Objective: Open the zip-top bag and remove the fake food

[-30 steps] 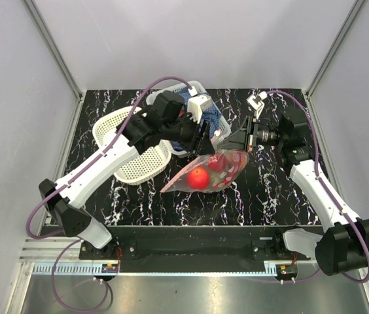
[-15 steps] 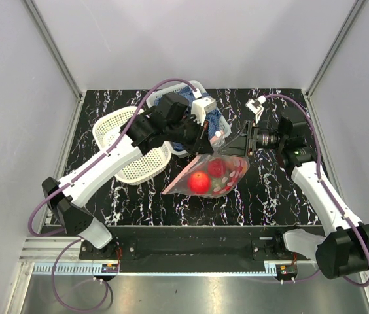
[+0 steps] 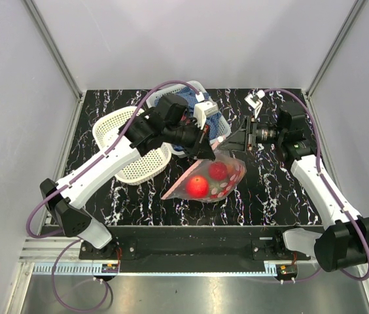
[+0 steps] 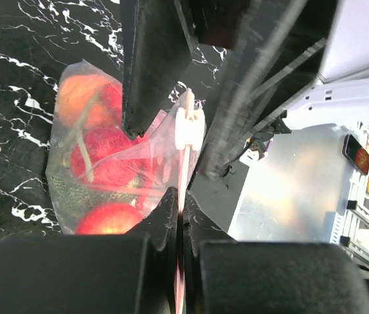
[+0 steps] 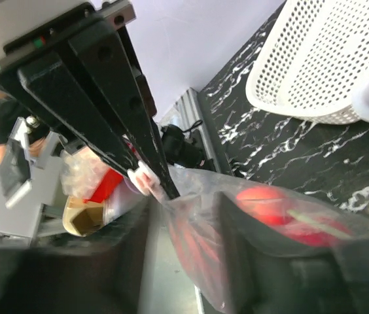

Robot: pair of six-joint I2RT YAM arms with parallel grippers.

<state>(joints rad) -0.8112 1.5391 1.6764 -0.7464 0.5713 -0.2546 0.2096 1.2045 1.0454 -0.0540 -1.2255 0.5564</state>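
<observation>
The left claw (image 3: 205,140) is pinching the top edge of the zip-top bag (image 3: 205,182), with its two fingers pressed together on the plastic. The bag is sitting over the middle of the black table (image 3: 269,196), and the fake food (image 3: 198,186) is inside it. The right claw (image 3: 234,142) is standing apart around the white slider (image 4: 189,124). I think the bag-opening step is going on. Next, the right claw needs to squeeze the slider and pull it along gently.

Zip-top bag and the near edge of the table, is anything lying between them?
No. In the top view, only bare black marbled table shows between the zip-top bag and that edge.
</observation>
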